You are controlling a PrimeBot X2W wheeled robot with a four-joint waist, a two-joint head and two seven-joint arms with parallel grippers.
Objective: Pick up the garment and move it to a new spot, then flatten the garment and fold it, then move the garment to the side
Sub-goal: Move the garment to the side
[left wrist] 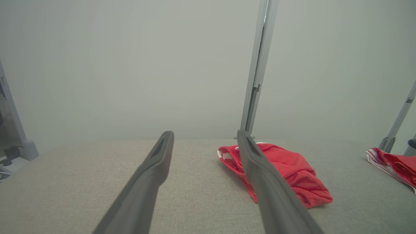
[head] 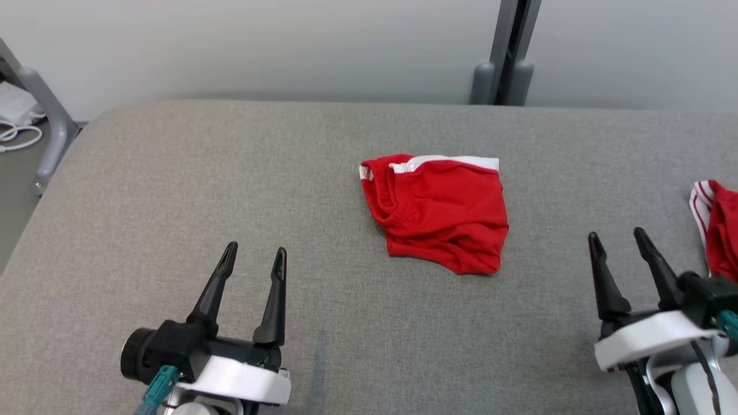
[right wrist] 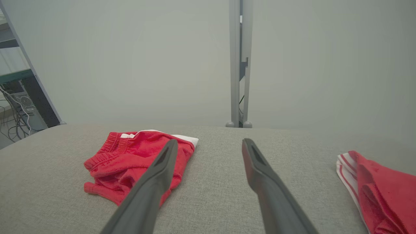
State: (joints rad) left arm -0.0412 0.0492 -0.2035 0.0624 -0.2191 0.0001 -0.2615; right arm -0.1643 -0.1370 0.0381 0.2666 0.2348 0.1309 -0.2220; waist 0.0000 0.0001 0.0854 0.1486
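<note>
The garment (head: 438, 210), red shorts with white trim and a gathered waistband, lies rumpled on the grey surface (head: 173, 173), in front of the post (head: 507, 52). There are two red pieces: the second garment (head: 718, 227) lies to the post's right. Two hands, the left hand (head: 256, 249) and the right hand (head: 616, 233), are both released and empty.

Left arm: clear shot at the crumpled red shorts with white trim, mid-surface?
Probably yes. The left tool is open and empty, and bare grey fabric surface lies between it and the red shorts with white trim.
</note>
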